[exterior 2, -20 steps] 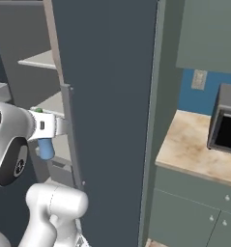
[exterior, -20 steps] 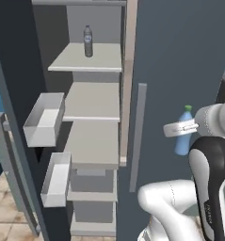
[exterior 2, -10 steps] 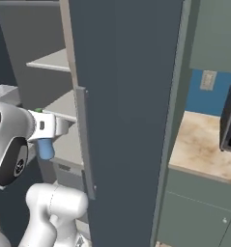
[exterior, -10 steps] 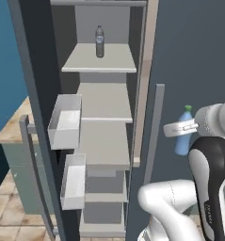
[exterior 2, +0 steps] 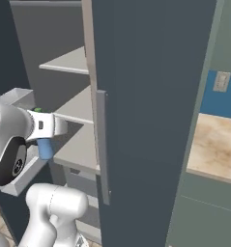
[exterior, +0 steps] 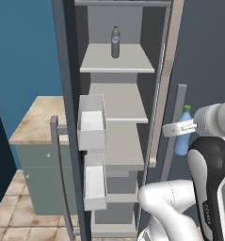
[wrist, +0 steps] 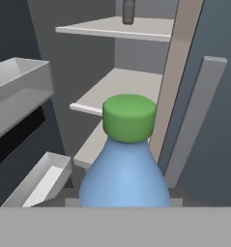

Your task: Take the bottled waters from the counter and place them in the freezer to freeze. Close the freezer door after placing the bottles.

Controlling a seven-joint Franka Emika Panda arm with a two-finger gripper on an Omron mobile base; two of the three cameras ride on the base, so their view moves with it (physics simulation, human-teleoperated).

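Left base view: gripper clenched on the blue bottle, upright, outside the open freezer; the grey bottle stands on the top shelf. Two bottles total.

Right base view: blue bottle beside the freezer door.

Hand view: green cap up. Probably light, smooth, slippery; hold mid-body.
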